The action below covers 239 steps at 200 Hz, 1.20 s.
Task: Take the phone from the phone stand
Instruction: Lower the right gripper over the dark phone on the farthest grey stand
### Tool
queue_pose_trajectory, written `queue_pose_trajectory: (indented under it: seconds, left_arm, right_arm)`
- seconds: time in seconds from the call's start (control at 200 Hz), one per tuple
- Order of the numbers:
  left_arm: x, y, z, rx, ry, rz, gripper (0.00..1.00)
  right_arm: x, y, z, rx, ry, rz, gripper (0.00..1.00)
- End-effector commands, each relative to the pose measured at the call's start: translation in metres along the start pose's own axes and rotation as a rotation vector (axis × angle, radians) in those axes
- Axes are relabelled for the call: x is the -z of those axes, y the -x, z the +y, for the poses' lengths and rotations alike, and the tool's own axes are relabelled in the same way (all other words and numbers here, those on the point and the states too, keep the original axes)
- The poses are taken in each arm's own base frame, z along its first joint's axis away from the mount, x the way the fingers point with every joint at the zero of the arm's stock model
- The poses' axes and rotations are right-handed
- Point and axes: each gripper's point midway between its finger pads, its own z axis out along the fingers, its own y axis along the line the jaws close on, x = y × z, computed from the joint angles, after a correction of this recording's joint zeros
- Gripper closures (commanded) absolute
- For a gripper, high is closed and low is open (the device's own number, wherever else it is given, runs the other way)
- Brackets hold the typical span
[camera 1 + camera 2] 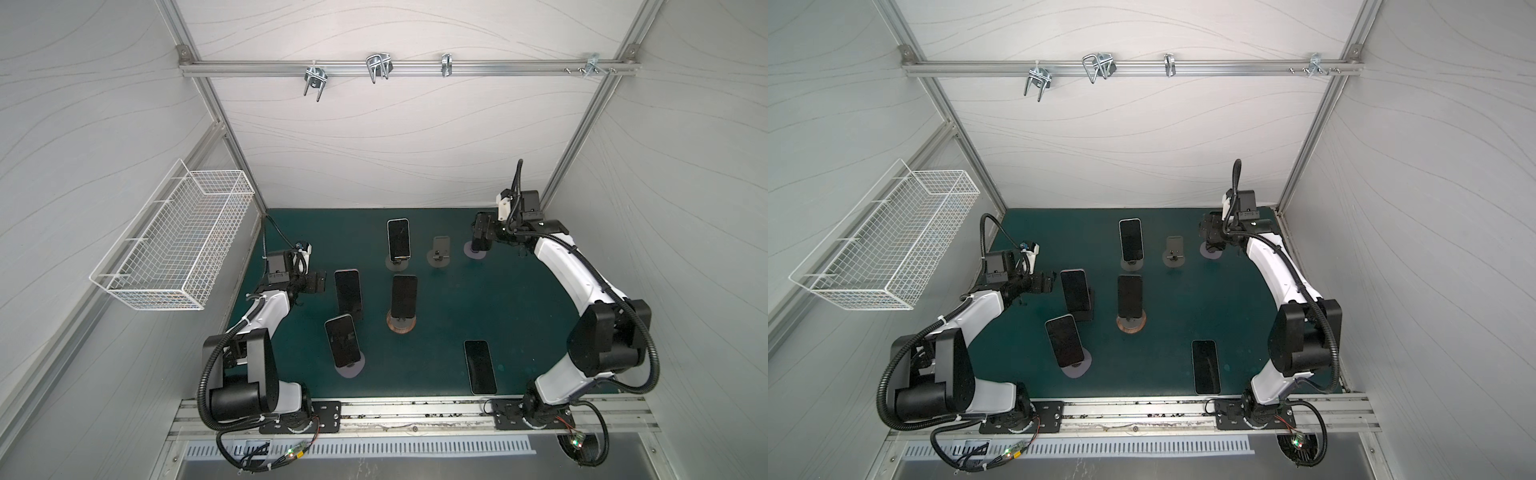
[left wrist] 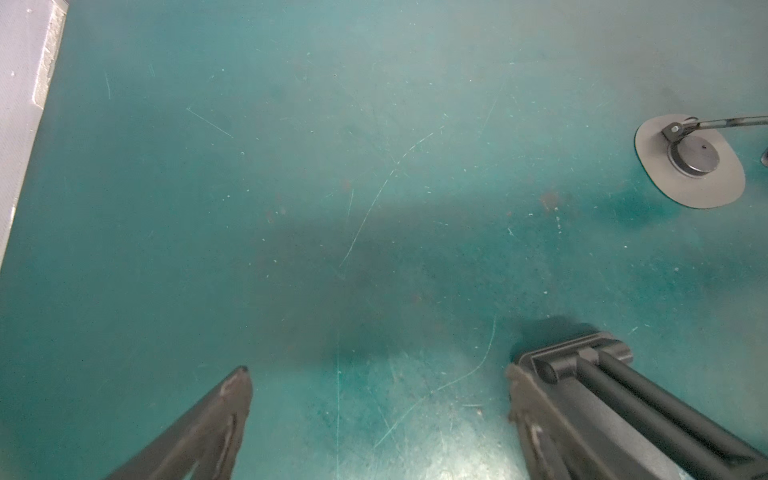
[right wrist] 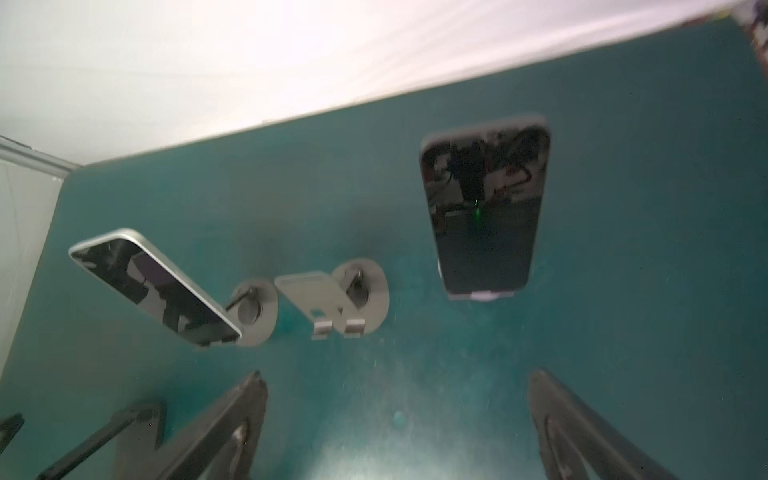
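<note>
Left jaws spread wide and empty, just beside the phone (image 1: 348,295) leaning on its black phone stand (image 1: 355,318), not touching. Right jaws spread too, at the back right of the worktop (image 1: 519,332), well apart. Any lettering is too small to read.

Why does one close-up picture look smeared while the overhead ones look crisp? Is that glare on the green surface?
Right wrist view: smeared, likely by motion; the upright phone and empty stand have soft edges, the wall is washed out. Left wrist view: hazy, with a shadow and a glare patch on the green mat. Both top views: crisp, evenly lit.
</note>
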Motion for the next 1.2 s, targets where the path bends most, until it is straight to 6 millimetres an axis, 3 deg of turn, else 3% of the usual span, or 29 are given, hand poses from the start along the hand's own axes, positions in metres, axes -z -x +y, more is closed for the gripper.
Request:
queue_pose_trajectory:
  seconds: [0.0, 0.245, 0.515, 1.191]
  left_arm:
    - [0.005, 0.013, 0.001, -0.024, 0.000, -0.045, 0.03]
    - [0.004, 0.013, 0.001, -0.024, 0.001, -0.042, 0.03]
    - [0.004, 0.013, 0.001, -0.021, 0.001, -0.040, 0.03]
    - [0.003, 0.013, 0.002, -0.020, 0.003, -0.037, 0.03]
  right_arm:
    - [-0.008, 0.022, -0.010, 0.039, -0.043, -0.045, 0.01]
    - [-0.023, 0.045, -0.027, 0.048, -0.131, -0.095, 0.01]
    - [-0.041, 0.053, -0.032, 0.083, -0.151, -0.079, 0.01]
    - [-0.088, 0.043, -0.062, 0.134, -0.216, -0.043, 0.01]
